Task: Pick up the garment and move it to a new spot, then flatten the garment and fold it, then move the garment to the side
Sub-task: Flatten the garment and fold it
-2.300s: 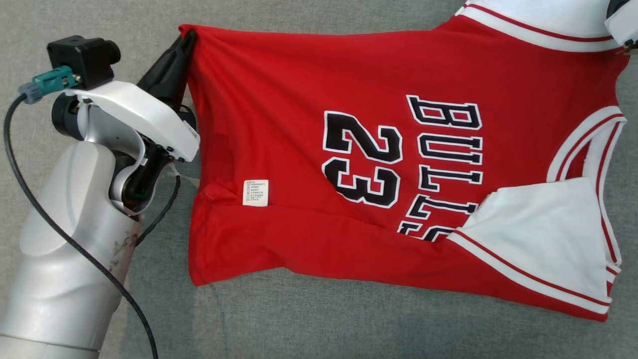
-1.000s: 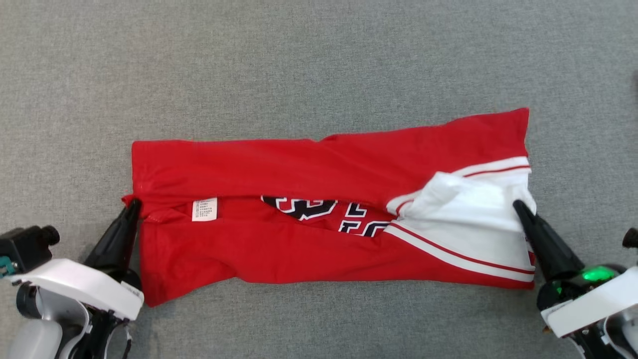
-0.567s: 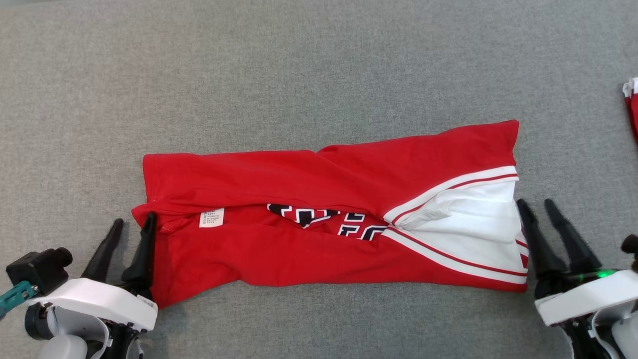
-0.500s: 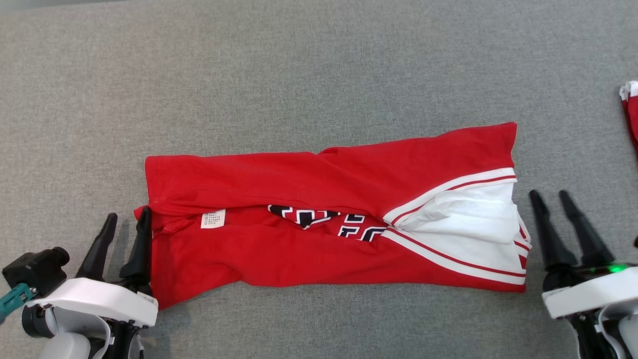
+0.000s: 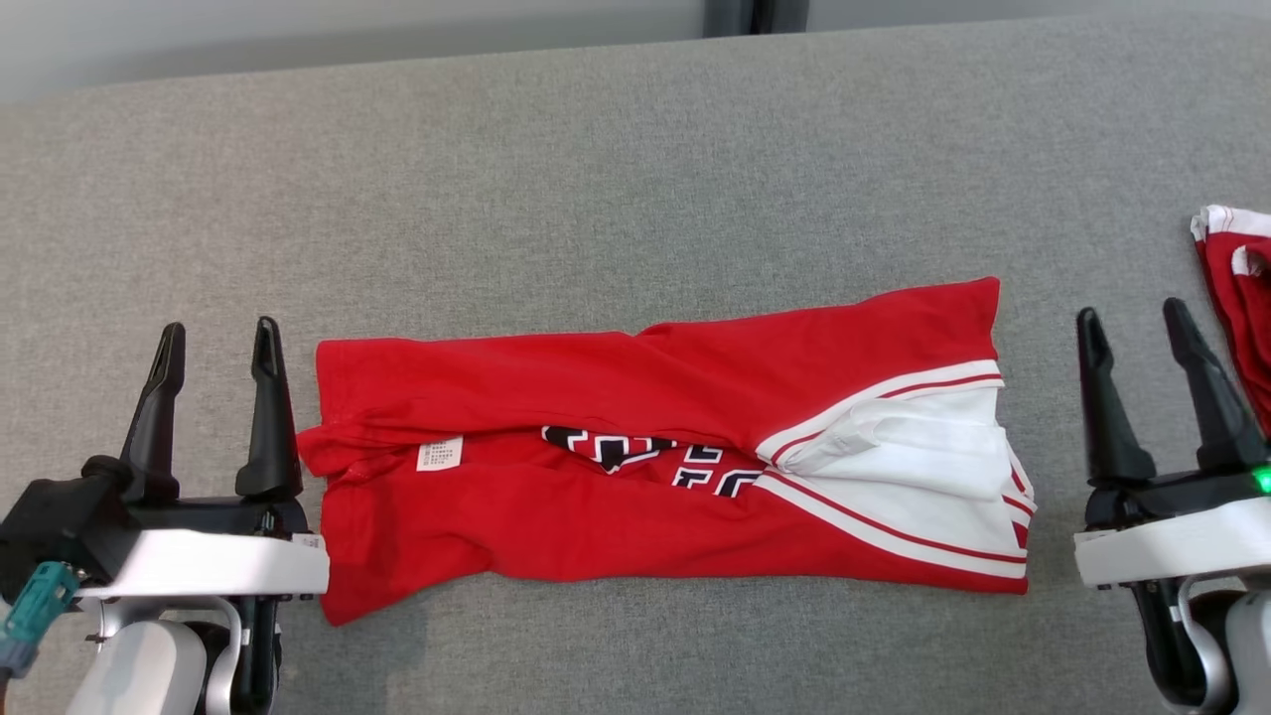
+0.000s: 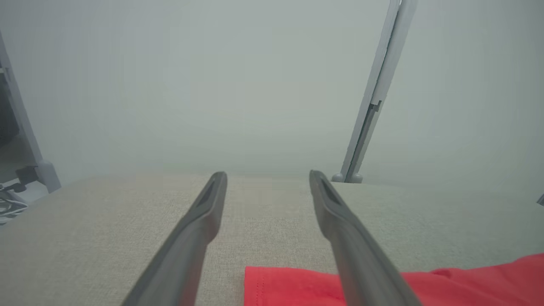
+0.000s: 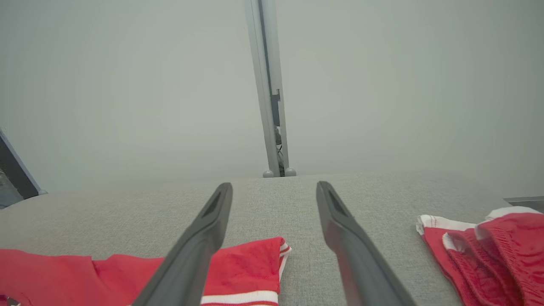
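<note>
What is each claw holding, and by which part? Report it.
Nothing. The left claw and right claw are both open, flanking the ends of the folded red jersey.

Both arms end in long, tapered black jaws on a white wrist shell (image 5: 199, 576). The left carries a teal connector (image 5: 35, 608), the right a green light (image 5: 1264, 482).

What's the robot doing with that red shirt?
The robot is folding a jersey. It lies on the grey table, folded lengthwise into a long strip. The left gripper and right gripper are open, one at each end, holding nothing. Another red garment lies at the right edge.
</note>
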You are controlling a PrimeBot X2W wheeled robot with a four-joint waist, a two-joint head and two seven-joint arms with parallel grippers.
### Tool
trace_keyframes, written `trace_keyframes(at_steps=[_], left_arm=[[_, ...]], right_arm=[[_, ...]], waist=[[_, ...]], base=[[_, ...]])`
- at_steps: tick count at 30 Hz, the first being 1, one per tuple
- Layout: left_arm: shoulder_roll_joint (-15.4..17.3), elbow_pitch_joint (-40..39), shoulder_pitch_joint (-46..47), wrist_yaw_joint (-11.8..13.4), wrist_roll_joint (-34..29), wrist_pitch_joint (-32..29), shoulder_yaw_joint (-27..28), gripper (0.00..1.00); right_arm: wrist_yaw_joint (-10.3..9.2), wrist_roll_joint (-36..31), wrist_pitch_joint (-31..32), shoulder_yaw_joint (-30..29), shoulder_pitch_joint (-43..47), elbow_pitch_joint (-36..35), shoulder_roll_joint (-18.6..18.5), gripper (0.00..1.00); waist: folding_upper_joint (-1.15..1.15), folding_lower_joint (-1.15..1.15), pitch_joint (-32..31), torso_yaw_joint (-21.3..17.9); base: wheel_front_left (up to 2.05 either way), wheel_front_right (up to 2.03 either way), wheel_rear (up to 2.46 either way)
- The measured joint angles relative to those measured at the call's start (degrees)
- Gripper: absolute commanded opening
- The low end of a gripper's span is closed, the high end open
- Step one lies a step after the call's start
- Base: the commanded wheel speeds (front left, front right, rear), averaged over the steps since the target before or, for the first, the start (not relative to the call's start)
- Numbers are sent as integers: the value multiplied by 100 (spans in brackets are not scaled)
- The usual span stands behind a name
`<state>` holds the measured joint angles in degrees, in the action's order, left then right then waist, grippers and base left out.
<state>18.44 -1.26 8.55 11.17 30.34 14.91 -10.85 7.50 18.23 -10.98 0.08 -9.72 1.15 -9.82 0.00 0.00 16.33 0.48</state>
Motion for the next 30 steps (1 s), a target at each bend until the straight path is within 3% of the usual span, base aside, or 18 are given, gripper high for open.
trace_keyframes(at_steps=[7,22,25,30], left_arm=[[-90,58,-238,-81,-558,8,14,100],[-234,270,-240,-289,-769,8,-7,100],[-287,343,-204,-312,-772,8,-12,100],[-326,386,-96,-363,-801,8,-37,100]], right_arm=[[0,-174,141,34,192,113,161,100],[0,-153,271,-167,273,298,147,100],[0,-88,338,-571,277,717,15,100],[0,-13,407,-367,207,1246,29,100]], waist=[[0,0,-198,81],[0,0,-293,212],[0,0,-264,291],[0,0,-182,377]], base=[[0,0,0],[0,0,0],[0,0,0],[0,0,0]])
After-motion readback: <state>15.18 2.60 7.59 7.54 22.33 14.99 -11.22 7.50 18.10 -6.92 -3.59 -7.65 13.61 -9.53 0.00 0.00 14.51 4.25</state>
